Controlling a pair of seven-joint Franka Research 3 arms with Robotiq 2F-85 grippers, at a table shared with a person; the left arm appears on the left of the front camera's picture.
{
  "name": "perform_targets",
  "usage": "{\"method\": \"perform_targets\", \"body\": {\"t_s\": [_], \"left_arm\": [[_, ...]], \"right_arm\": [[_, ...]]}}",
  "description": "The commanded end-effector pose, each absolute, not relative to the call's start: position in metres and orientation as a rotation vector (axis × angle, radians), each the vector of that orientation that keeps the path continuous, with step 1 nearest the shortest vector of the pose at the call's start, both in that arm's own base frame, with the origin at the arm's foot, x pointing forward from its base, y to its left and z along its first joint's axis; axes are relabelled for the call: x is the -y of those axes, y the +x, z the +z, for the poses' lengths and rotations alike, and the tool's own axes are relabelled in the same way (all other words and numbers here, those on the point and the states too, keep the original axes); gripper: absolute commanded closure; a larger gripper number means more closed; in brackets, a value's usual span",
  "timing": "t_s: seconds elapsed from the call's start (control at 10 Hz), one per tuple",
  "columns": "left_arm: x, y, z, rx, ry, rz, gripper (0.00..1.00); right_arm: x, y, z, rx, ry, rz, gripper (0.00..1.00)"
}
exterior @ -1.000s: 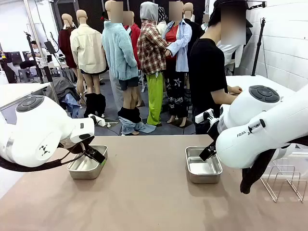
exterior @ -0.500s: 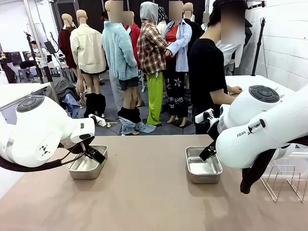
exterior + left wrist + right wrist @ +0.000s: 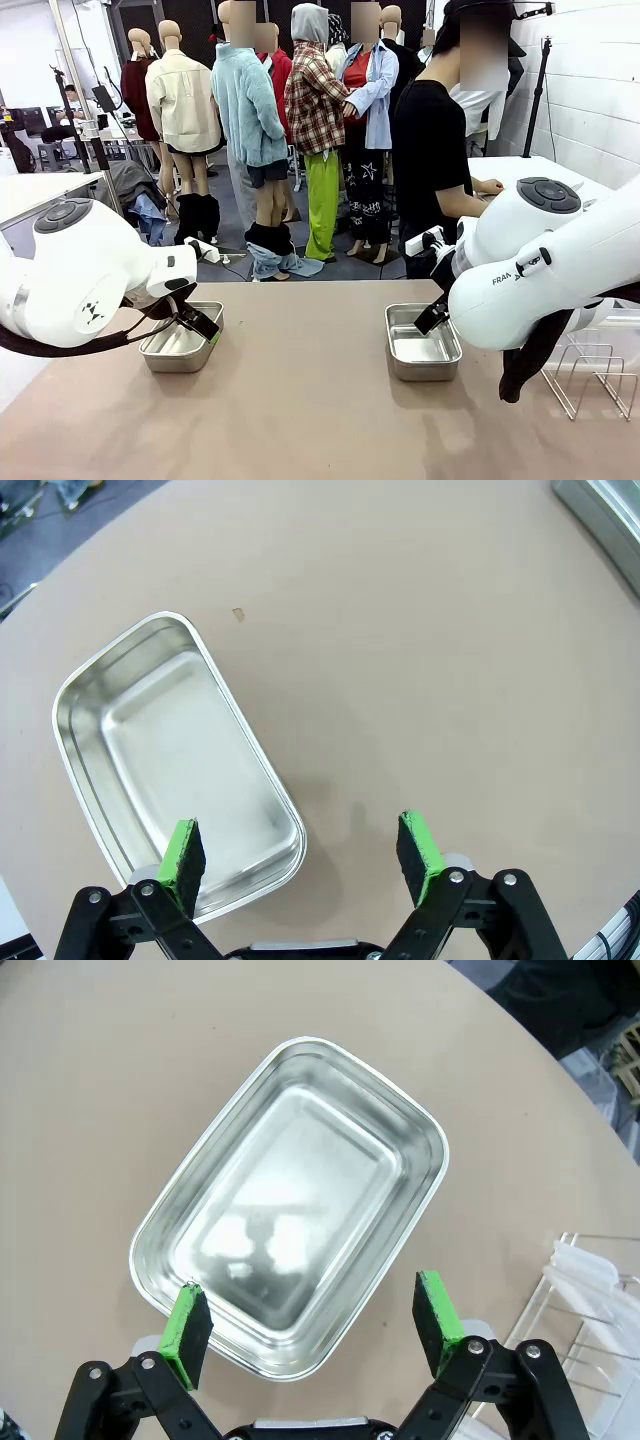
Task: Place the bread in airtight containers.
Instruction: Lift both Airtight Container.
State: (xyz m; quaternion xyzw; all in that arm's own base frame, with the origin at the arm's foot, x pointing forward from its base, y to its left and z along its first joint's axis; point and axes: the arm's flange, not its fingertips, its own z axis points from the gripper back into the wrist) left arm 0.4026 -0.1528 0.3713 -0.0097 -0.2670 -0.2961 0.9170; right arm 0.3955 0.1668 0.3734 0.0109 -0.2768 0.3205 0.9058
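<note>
The left container (image 3: pixel 181 347) sits on the desk (image 3: pixel 310 400) at the left of the front view, and the right container (image 3: pixel 423 346) sits right of centre, the two well apart. Both are open-topped steel tins with bare, shiny bottoms.

In the left wrist view the left container (image 3: pixel 170 770) lies tilted in the lower left of the frame, its near corner reaching in between the left arm's fingers (image 3: pixel 183 855). These fingers are spread wide. One green pad stands over the tin's near rim and the other over bare desk to the right. A small mark (image 3: pixel 238 613) shows on the desk just past the tin's far corner.

In the right wrist view the right container (image 3: pixel 290 1200) lies at a slant in the middle of the frame. The right arm's fingers (image 3: pixel 186 1332) are also spread wide above its near end, holding nothing. A wire rack (image 3: pixel 590 1310) stands at the lower right of that frame, near the tin but apart from it.

Across the desk, a person in a black shirt (image 3: pixel 430 150) stands in the upper right of the front view, side-on to the desk.
</note>
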Motion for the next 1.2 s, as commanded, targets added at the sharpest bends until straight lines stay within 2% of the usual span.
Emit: {"method": "perform_targets", "body": {"t_s": [0.0,0.2,0.3,0.5,0.6,0.9,1.1], "left_arm": [[0.152,0.403,0.371,0.549,-0.021,-0.606,0.0],[0.152,0.403,0.371,0.549,-0.021,-0.606,0.0],[0.153,0.403,0.371,0.549,-0.02,-0.609,0.0],[0.13,0.408,0.422,0.701,0.021,-0.559,0.0],[0.118,0.408,0.438,0.727,0.046,-0.535,0.0],[0.051,0.406,0.474,0.76,0.131,-0.437,0.0],[0.01,0.407,0.476,0.724,0.172,-0.344,0.0]], "right_arm": [[-0.167,0.395,0.373,0.572,0.023,0.662,0.0],[-0.167,0.395,0.373,0.572,0.023,0.662,0.0],[-0.162,0.397,0.392,0.616,0.006,0.675,0.0],[-0.145,0.405,0.437,0.717,-0.048,0.612,0.0],[-0.131,0.406,0.456,0.754,-0.063,0.586,0.0],[-0.043,0.399,0.505,0.816,-0.201,0.321,0.0],[0.025,0.385,0.513,0.8,-0.242,0.139,0.0]]}}
